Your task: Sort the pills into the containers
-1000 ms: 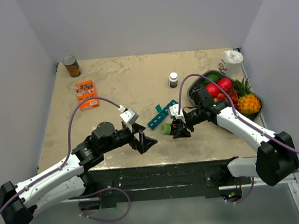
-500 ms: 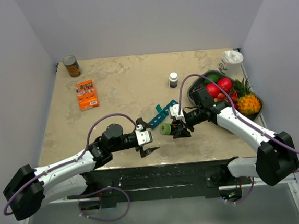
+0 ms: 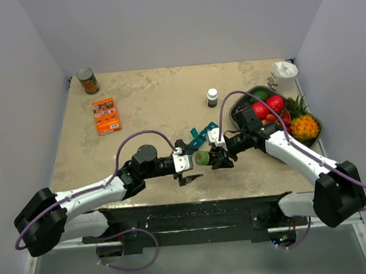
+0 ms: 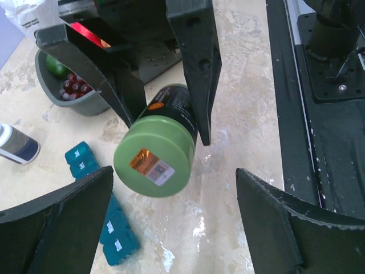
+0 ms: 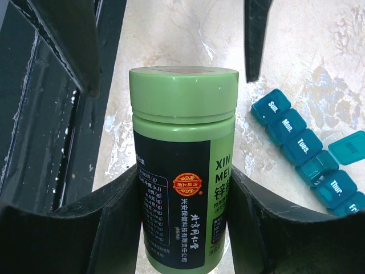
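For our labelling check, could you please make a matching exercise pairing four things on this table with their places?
1 green-capped bottle; 2 teal pill organiser; 3 tin can; 4 fruit tray
A far left corner; B between the right fingers; C right side of the table; D flat on the table, one lid open
Pairs: 1-B, 2-D, 3-A, 4-C

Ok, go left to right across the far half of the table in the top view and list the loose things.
Can → orange box → small bottle → fruit tray
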Robot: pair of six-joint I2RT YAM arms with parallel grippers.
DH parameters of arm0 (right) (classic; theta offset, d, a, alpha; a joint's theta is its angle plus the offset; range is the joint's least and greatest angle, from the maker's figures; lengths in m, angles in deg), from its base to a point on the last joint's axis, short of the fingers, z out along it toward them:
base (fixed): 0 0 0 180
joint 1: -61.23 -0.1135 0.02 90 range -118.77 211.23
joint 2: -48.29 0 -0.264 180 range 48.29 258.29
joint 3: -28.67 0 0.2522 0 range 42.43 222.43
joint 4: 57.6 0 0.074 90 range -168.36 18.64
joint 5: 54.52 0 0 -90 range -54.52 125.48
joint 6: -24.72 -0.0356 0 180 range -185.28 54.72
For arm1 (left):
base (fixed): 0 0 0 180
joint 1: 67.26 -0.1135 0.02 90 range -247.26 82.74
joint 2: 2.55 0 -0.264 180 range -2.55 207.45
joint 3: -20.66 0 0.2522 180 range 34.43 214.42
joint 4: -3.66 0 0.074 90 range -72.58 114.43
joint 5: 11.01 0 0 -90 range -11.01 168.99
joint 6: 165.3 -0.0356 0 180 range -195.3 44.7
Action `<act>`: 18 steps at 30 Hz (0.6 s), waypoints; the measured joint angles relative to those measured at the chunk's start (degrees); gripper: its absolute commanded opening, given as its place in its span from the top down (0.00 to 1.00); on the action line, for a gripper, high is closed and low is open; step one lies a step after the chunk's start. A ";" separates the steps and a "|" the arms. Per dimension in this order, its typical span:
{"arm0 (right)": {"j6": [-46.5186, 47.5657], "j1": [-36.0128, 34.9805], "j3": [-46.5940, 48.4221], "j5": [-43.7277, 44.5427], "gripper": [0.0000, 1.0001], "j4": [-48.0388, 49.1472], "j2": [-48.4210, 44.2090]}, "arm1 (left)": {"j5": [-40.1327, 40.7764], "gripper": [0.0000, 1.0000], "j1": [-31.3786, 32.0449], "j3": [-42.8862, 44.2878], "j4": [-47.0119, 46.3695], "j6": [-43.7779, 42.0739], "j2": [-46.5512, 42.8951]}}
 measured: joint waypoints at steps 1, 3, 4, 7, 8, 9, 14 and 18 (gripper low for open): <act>0.02 0.00 0.00 0.00 1.00 0.00 0.00 | -0.04 0.12 0.00 0.61 -0.04 0.00 0.63; 0.02 0.00 0.00 0.00 1.00 -0.02 0.00 | -0.07 0.20 0.00 1.79 0.00 0.02 1.90; 0.02 0.00 0.00 0.00 1.00 -0.02 0.00 | -0.09 0.24 0.00 2.69 0.13 0.00 2.78; 0.04 0.00 0.00 0.00 1.00 -0.09 0.00 | -0.26 0.55 0.00 4.90 0.68 0.15 4.85; 0.04 0.00 0.00 0.00 1.00 -0.09 0.00 | -0.31 0.87 0.00 5.64 1.07 0.33 5.46; 0.31 0.00 -0.02 0.07 1.00 -0.52 0.00 | -0.48 1.00 -0.07 6.23 1.46 0.55 5.88; 0.33 0.33 -0.04 0.15 1.00 -1.14 0.00 | 0.28 1.00 -0.20 7.10 2.45 6.38 6.51; -0.11 0.33 -0.09 0.59 1.00 -1.18 0.00 | 3.85 1.00 -0.31 8.59 4.92 21.03 7.10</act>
